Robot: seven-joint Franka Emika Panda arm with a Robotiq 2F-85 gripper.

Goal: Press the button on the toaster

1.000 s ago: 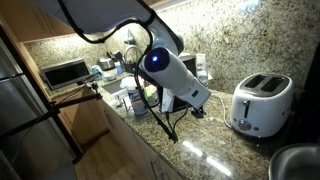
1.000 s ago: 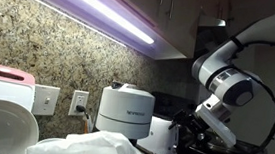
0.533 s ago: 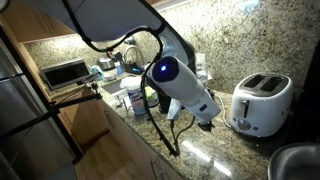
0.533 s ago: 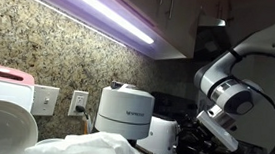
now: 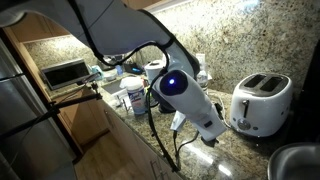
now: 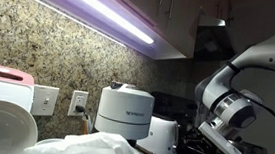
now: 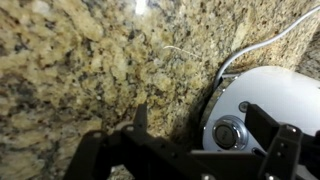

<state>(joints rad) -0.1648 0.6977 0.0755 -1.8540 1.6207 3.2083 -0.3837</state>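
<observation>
Above the speckled granite worktop (image 5: 230,160) we see the hand (image 7: 212,138) spread wide, near the white glossy two-slot toaster (image 5: 260,103).

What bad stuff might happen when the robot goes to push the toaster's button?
1. The claw is open, and in the wrist view the silver button shows between its fingers, so they may straddle it and press only the white shell.
2. A sideways push might slide the toaster on the smooth granite counter.
3. The white cord lies close beside the toaster; a finger might snag it.
</observation>
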